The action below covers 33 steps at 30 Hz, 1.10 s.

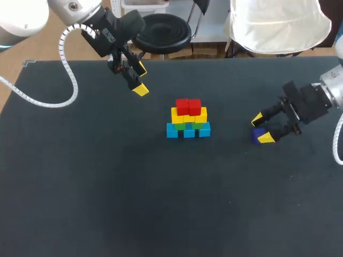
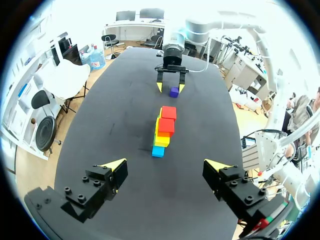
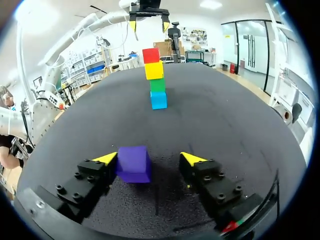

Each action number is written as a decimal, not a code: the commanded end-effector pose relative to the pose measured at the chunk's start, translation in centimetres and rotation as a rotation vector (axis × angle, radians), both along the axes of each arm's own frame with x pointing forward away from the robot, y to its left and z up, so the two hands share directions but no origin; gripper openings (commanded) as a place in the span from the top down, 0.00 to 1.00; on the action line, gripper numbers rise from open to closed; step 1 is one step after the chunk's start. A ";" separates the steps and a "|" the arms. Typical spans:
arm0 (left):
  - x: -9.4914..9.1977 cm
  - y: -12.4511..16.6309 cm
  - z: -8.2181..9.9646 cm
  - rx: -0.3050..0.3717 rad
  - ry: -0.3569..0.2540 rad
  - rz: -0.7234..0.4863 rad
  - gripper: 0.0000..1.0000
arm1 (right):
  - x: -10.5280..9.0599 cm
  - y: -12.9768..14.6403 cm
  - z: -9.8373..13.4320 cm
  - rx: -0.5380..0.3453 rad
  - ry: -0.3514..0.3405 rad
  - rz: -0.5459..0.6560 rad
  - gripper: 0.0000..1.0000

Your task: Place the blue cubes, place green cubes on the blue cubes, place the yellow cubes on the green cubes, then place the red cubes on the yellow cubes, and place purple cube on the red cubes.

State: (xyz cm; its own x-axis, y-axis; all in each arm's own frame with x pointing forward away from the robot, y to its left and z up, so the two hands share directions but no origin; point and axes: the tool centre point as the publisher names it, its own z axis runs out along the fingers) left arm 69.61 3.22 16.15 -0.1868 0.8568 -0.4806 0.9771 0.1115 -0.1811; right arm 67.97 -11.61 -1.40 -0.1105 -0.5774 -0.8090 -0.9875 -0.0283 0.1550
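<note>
Closing squarely on the purple cube (image 3: 133, 164) is what this step seems to call for, since it is the last piece missing from the pile. The cube sits on the worktop (image 1: 107, 187) towards the right edge, between the fingers of the right pincer (image 1: 261, 128). That pincer is released: one finger looks to be against the cube's side, and the other stands clear with a gap. In my judgement the fingers should meet two flat faces evenly, so the cube does not twist or skid as they come together. The lift should then go straight up before any travel towards the pile.

The pile (image 1: 188, 119) stands near the middle of the worktop, with blue cubes (image 1: 188, 131) at the bottom. Above them come green cubes (image 1: 189, 125), then yellow cubes (image 1: 188, 114), with two red cubes (image 1: 188, 106) on top. A gentle placing looks wise, as the top is narrow.

The right arm (image 1: 321, 96) comes in low from the right edge, its fingers angled down to the surface and pointing towards the pile. The left arm (image 1: 80, 13) comes in over the far left corner. The left pincer (image 1: 140, 79) is released and empty, well apart from the pile.
</note>
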 end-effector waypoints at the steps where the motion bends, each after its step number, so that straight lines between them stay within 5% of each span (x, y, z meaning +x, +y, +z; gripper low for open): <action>1: -0.1 0.1 -0.1 -0.003 -0.003 0.000 0.00 | -0.3 -0.1 0.1 -0.003 -0.005 -0.003 1.00; 13: -0.1 0.1 -0.1 -0.003 -0.003 0.000 0.00 | -0.2 0.4 3.5 -0.019 -0.023 -0.069 1.00; 16: -0.1 0.1 -0.1 -0.003 -0.003 0.000 0.00 | 0.0 0.8 5.0 -0.024 0.020 -0.122 1.00; 23: -0.1 0.1 -0.1 -0.003 -0.003 0.000 0.00 | 0.0 3.0 9.4 -0.077 0.032 -0.190 1.00; 33: -0.1 0.1 -0.1 -0.003 -0.003 0.000 0.00 | 0.4 6.0 12.5 -0.052 0.008 -0.235 1.00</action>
State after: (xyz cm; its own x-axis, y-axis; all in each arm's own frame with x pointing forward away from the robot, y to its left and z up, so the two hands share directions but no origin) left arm 69.62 3.22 16.15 -0.1868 0.8568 -0.4806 0.9771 0.1115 -0.1811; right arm 68.80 -6.13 10.69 -0.2530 -0.5723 -0.7801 -0.9668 0.1787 0.1824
